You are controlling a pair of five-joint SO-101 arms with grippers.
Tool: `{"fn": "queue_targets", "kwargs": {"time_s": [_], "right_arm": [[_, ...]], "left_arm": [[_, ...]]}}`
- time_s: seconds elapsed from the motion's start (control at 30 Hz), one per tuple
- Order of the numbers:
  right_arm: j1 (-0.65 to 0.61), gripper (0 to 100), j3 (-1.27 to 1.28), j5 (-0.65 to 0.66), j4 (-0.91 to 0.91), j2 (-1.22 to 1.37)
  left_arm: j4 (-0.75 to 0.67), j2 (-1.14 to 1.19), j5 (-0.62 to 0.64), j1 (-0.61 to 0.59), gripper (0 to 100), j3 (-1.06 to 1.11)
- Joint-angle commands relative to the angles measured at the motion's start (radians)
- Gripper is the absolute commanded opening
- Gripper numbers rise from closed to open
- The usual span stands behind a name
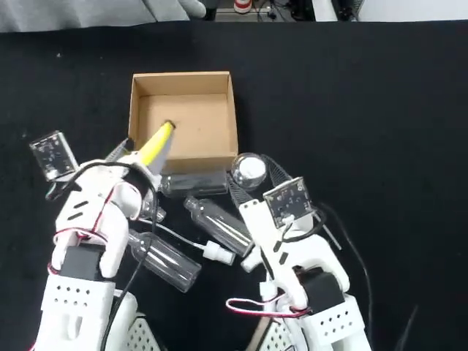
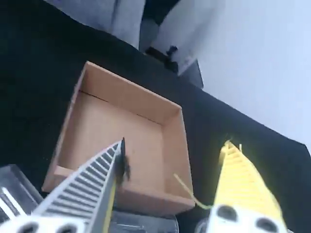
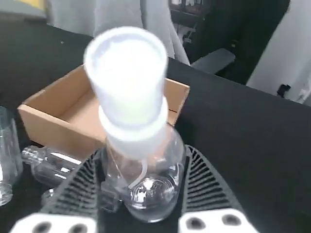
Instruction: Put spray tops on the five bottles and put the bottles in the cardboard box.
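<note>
Though busy with bottles, black table; pale wall.

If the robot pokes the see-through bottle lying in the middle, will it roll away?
The middle bottle is round and lies on its side, so it would probably roll. It looks empty, so it is likely light and easy to shove. Its smooth, shiny side may slip in a grip.
</note>
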Motion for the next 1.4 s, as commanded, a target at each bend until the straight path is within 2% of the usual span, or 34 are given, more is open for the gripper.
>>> {"fn": "queue_targets", "kwargs": {"time_s": [0.0,0.17,0.4,0.67,0.83,0.97,1.17,1.27,1.37], "right_arm": [[0.046,2.8,-0.007,0.0,0.012,-0.027],[0.054,2.8,-0.007,-0.002,0.012,-0.027],[0.052,2.8,-0.005,-0.002,0.012,-0.027],[0.051,2.8,0.01,-0.005,0.012,-0.027],[0.052,2.8,0.015,-0.006,0.012,-0.027],[0.054,2.8,0.015,-0.006,0.012,-0.027],[0.049,2.8,0.024,-0.011,0.012,-0.027],[0.049,2.8,0.018,-0.075,0.012,-0.027],[0.049,2.9,0.016,-0.086,0.006,-0.027]], "left_arm": [[0.005,-0.015,0.008,-0.061,29,-0.031],[0.005,-0.015,0.006,-0.133,28,-0.004],[-0.003,-0.015,-0.11,-0.217,14,0.042],[0.003,-0.015,-0.12,-0.311,12,0.088],[0.0,-0.015,-0.117,-0.311,11,0.14],[-0.003,-0.015,-0.121,-0.311,2,0.159],[-0.003,-0.015,-0.12,-0.309,3,0.191],[-0.005,-0.015,-0.12,-0.309,3,0.219],[-0.005,-0.015,-0.121,-0.311,3,0.236]]}}
